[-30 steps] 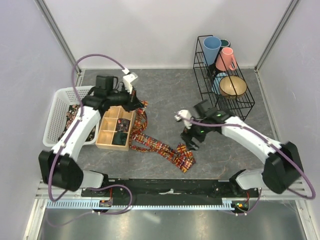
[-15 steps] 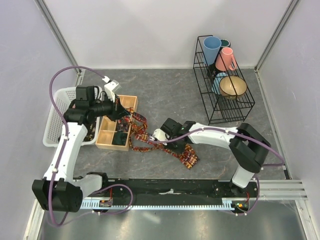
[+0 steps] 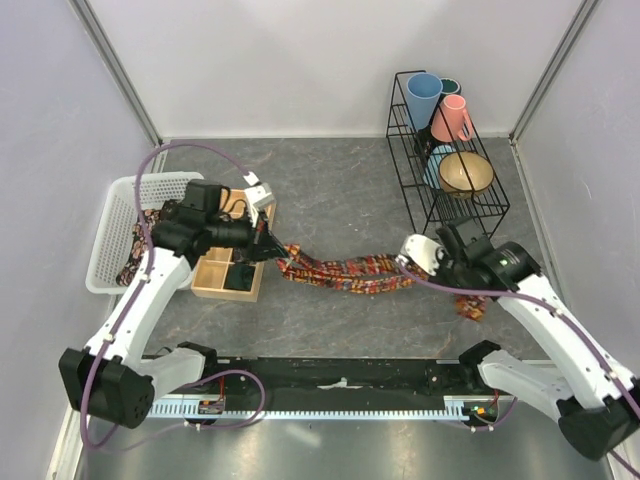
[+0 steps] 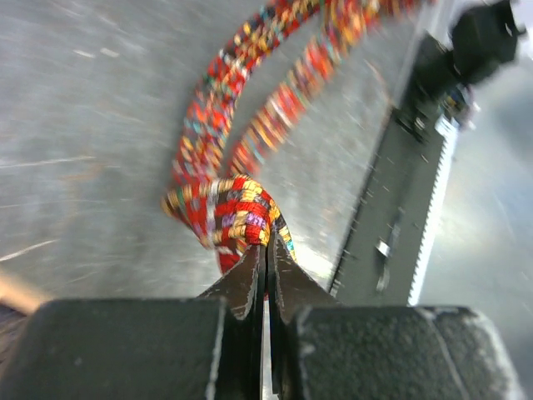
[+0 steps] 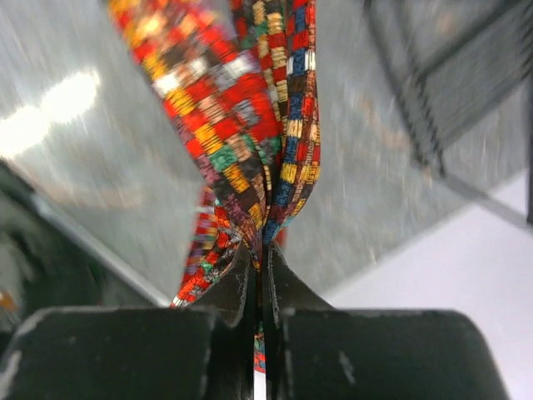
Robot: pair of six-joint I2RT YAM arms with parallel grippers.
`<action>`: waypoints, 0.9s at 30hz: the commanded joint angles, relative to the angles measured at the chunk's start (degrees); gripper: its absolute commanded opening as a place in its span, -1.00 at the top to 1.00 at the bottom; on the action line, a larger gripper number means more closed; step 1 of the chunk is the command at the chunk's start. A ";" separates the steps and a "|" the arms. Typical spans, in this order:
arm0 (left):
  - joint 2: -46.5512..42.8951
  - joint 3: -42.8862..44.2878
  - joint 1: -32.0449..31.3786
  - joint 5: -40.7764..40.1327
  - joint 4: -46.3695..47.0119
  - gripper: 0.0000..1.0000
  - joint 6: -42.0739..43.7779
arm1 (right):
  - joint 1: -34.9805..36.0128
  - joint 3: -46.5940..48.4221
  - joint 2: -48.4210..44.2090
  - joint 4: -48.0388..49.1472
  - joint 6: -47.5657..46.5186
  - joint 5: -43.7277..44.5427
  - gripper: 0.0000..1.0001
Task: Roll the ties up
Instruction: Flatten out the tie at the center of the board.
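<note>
One tie [image 3: 345,270], dark with a dense red, orange and yellow print, is stretched in a shallow sag between my two grippers over the grey table. My left gripper [image 3: 272,252] is shut on its left end beside the wooden tray; in the left wrist view the bunched fabric [image 4: 229,208] sits at the closed tips [image 4: 266,250]. My right gripper [image 3: 412,268] is shut on the tie further right, and the fabric [image 5: 250,125] rises from the pinched tips [image 5: 260,250]. A short tail [image 3: 470,308] hangs past it. More printed ties [image 3: 133,256] lie in the white basket.
A wooden compartment tray [image 3: 205,278] stands left of centre beside a white mesh basket [image 3: 118,200]. A black wire rack [image 3: 470,205] at the back right holds cups and a bowl. The black rail [image 3: 340,372] runs along the near edge.
My right gripper has shut on the tie and swung right, pulling it out from a loose heap on the table into a line. My left arm has shifted, still holding the other end.
</note>
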 commanded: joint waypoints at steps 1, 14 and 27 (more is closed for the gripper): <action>2.65 -1.64 -2.98 0.27 -1.25 0.97 1.31 | -4.06 -2.49 -4.47 -14.20 -12.12 6.47 1.00; 0.29 -9.37 -1.93 -21.69 3.30 0.92 -9.41 | -10.14 -13.13 10.69 0.70 -23.47 1.04 1.00; 1.25 -7.44 -6.05 -13.88 3.58 -0.56 12.18 | -13.12 -4.87 11.08 0.72 -23.12 -6.88 -0.12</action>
